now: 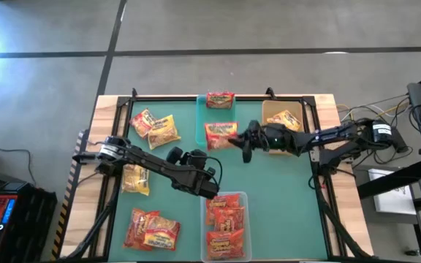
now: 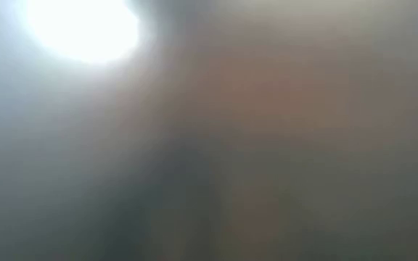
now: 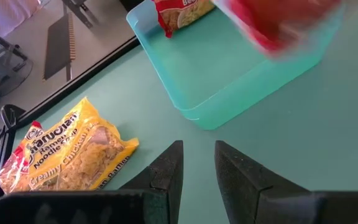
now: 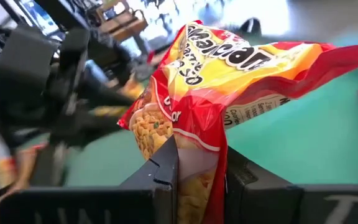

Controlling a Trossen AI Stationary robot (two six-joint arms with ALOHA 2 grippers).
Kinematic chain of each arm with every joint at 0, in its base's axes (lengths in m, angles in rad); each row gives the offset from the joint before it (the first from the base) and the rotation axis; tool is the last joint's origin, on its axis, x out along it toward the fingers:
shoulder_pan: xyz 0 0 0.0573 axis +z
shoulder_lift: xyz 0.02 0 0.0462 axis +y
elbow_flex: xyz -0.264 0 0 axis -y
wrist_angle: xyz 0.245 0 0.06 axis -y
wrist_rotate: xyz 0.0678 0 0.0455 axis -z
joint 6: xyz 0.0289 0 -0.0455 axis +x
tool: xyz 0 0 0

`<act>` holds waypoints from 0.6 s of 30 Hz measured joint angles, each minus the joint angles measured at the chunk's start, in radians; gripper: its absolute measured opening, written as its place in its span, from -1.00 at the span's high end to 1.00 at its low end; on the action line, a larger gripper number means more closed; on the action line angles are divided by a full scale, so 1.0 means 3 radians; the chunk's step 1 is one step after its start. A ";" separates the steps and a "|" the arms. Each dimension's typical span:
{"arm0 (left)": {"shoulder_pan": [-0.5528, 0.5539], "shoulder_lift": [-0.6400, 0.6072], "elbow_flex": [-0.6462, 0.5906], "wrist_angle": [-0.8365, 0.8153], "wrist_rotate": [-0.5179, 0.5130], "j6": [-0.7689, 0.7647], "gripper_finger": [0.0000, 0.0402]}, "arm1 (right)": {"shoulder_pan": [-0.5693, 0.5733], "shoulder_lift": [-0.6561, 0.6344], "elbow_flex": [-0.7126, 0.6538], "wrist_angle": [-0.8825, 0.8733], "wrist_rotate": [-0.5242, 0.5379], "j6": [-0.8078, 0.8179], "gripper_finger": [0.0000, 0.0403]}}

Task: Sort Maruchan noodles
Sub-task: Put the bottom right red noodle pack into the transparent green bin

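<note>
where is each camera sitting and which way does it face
High view: overhead, straight down on the green table, both dark arms, right tool.
Low view: table height, only glare and blur, no robot part discernible.
Left wrist view: on the left arm, past its open tool toward the teal plastic bin.
Right wrist view: on the right arm, its tool shut on a red-and-yellow crinkly noodle packet.
Shared: the bin and held packet show from above too.

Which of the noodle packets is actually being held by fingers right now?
The red-and-yellow packet pinched in the right gripper over the teal bin; all others lie loose on the table or in bins.
</note>
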 joint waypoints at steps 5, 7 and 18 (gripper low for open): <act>0.0000 0.0000 0.0000 0.0001 0.0000 0.0005 0.63 | -0.0229 0.0248 0.0329 -0.0029 0.0090 -0.0733 0.74; 0.0000 0.0000 0.0000 0.0001 0.0000 0.0005 0.63 | -0.0311 0.0396 0.0472 -0.0095 0.0098 -0.0986 0.74; 0.0000 0.0000 -0.0026 -0.0001 0.0001 0.0019 0.63 | -0.0727 0.0983 0.0937 -0.0476 0.0362 -0.1704 0.74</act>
